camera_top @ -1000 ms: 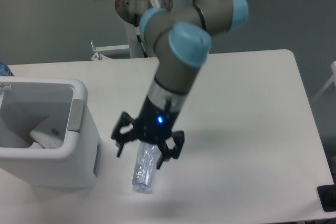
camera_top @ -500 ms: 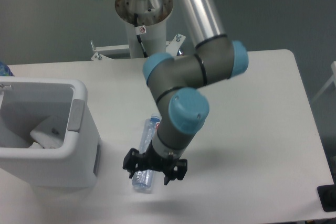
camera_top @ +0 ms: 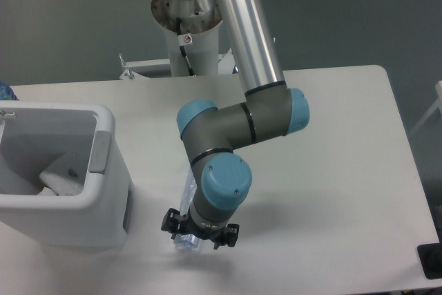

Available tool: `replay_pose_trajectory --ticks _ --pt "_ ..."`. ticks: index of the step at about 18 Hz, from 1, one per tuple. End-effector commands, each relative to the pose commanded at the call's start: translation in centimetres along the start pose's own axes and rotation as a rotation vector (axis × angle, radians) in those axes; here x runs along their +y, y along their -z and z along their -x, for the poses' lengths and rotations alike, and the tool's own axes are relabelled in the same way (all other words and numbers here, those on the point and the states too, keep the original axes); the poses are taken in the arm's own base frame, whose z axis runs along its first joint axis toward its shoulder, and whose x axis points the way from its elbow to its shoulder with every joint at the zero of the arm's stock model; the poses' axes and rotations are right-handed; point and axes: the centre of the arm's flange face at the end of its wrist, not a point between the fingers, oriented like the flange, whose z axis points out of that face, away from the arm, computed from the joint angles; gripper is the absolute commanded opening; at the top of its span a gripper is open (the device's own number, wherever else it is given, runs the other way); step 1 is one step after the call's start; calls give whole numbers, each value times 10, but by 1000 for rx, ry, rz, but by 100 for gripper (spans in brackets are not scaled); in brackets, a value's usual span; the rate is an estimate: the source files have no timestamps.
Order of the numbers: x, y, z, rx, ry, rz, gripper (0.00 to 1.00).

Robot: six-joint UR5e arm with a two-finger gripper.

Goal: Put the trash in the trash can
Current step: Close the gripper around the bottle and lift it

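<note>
Since 1 sec ago your arm has dropped low and folded in, and the gripper (camera_top: 200, 231) now hovers a little above the bottle (camera_top: 188, 238), near the table top. Before, it hung higher w/ its fingers spread wide above the bottle.

The bottle lies flat on the table (camera_top: 331, 170), just right of the trash can (camera_top: 103, 191) but not touching it. You can see only bits of it: a clear crinkly end poking out under the gripper, and a thin strip up beside the wrist. The rest is hidden by the arm, so no cap or label shows.

The black fingers (camera_top: 170, 220) hang over both sides of the bottle's lower end. They look close in on it, but they're open and don't squeeze it.

Inside the can, at the bottom, lies a crumpled white wrapper (camera_top: 62, 174).

Your arm comes down from the top as a long silver tube, bends at a grey elbow w/ blue caps, then points straight down at the bottle.
</note>
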Motion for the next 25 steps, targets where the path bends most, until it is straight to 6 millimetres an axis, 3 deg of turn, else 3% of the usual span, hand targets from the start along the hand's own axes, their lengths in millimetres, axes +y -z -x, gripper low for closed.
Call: replay_pose_trajectory --ticks 3,7,13,15,19,22,25 --pt "-2 -14 -8 2 -12 24 100" --pt "-1 -18 -8 -1 -12 35 96" --pt "-1 -5 -12 -6 -13 22 14" --pt "-1 9 -15 -11 -16 3 1" --pt "-6 33 -17 -16 -22 -45 0" --pt "-16 76 -13 -4 -24 -140 0" --pt "-12 130 5 77 -24 -297 0"
